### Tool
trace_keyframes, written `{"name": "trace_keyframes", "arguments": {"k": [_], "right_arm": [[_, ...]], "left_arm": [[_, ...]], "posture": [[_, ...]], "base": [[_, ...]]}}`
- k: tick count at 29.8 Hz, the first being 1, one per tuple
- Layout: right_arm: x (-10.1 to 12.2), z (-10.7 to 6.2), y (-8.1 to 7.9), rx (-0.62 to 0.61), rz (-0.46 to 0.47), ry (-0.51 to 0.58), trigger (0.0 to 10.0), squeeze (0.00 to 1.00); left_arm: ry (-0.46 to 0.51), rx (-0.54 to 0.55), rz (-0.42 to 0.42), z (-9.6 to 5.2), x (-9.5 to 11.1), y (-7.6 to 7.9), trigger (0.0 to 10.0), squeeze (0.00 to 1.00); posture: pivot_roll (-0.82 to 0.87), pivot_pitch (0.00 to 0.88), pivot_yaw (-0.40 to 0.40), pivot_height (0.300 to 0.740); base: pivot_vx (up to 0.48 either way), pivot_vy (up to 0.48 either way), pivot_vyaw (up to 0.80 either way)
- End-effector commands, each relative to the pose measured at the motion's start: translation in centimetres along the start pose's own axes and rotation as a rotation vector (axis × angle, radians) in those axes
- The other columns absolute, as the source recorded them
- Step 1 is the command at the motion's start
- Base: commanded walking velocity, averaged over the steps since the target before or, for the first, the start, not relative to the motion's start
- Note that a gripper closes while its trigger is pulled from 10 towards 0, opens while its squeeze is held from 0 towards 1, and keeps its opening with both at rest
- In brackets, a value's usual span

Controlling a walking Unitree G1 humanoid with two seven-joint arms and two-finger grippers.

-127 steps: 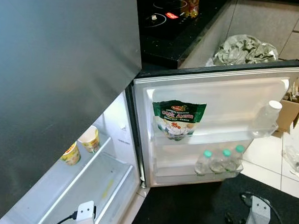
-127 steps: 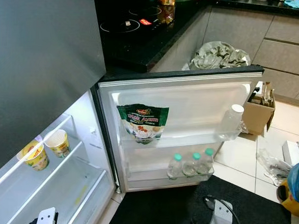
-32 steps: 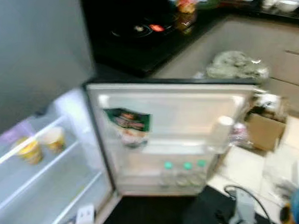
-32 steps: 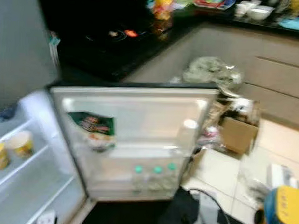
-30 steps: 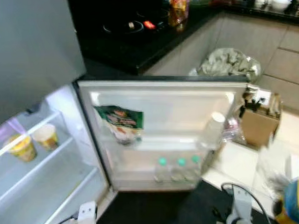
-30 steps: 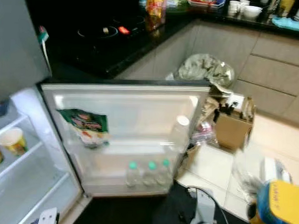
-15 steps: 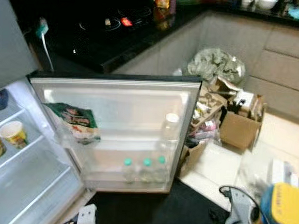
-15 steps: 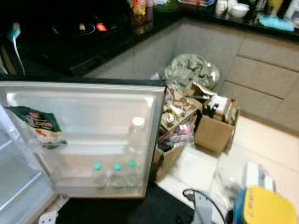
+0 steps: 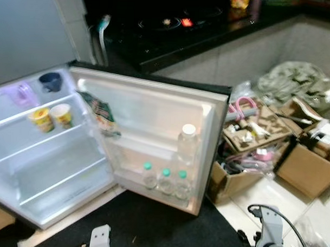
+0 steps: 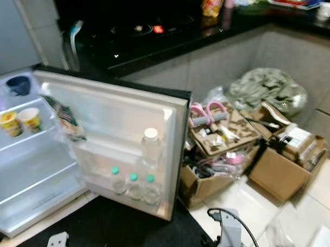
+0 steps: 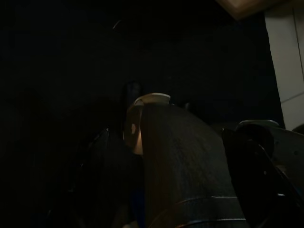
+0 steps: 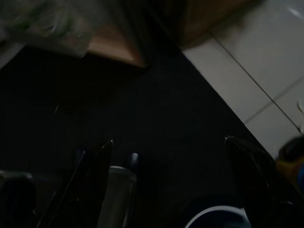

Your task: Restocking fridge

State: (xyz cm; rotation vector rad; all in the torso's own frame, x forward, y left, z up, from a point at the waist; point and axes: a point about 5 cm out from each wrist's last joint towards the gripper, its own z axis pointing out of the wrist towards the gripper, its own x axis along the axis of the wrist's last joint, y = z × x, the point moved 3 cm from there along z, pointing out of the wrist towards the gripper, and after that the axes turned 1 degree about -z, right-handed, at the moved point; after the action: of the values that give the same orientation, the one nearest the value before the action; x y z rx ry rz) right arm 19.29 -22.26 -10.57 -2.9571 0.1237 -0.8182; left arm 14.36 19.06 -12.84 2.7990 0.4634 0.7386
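Kitchen floor's a mess of open cardboard boxes (image 10: 285, 160) at 3 o'clock of the open fridge (image 9: 49, 168), so I reckon the robot could clip them or the door (image 10: 169, 151) holding the bottles (image 9: 164, 180), and both grippers hang low, spread wide, holding nothing.

A black bench (image 9: 173, 45) runs behind, carrying an induction hob (image 9: 174, 22) with a red light lit. On the tiled floor (image 10: 249, 205) to the right stand open cardboard boxes (image 10: 285, 160) crammed with clutter, one topped by moulded pulp packing (image 10: 221, 133), with a crumpled grey-green bag (image 10: 266, 89) behind them. A black mat (image 9: 150, 226) covers the floor in the foreground.
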Motion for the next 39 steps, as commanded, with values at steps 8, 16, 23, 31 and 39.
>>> {"name": "trace_keyframes", "arguments": {"k": [8, 16, 23, 31, 39], "right_arm": [[-0.3, 0.0, -0.1, 0.014, -0.024, -0.007, 10.0, 0.0], [-0.4, -0.1, 0.0, 0.016, -0.04, -0.014, 10.0, 0.0], [-0.3, -0.1, 0.1, 0.008, -0.06, -0.008, 10.0, 0.0], [-0.1, -0.1, 0.6, -0.034, -0.033, -0.002, 10.0, 0.0], [0.5, -0.4, 2.0, -0.124, -0.032, 0.026, 10.0, 0.0]], "left_arm": [[-0.009, 0.011, -0.017, -0.2, -0.4, -0.4, 10.0, 0.0], [-0.008, 0.001, -0.018, -0.1, -0.4, -0.1, 10.0, 0.0], [-0.001, -0.008, -0.02, 0.0, -0.1, 0.1, 10.0, 0.0], [-0.007, -0.033, -0.029, 0.0, -0.2, 0.3, 10.0, 0.0], [0.005, -0.016, -0.051, 0.0, 0.0, 0.1, 10.0, 0.0]], "posture": [[-0.04, 0.0, 0.023, 0.74], [-0.05, 0.0, 0.018, 0.74], [-0.05, 0.0, 0.018, 0.74], [-0.05, 0.0, 0.018, 0.74], [-0.04, 0.0, 0.019, 0.74]], "base": [[0.0, 0.0, 0.73], [0.0, 0.0, 0.73], [0.0, 0.0, 0.73], [0.0, -0.429, 0.19], [0.0, -0.059, 0.0]]}}
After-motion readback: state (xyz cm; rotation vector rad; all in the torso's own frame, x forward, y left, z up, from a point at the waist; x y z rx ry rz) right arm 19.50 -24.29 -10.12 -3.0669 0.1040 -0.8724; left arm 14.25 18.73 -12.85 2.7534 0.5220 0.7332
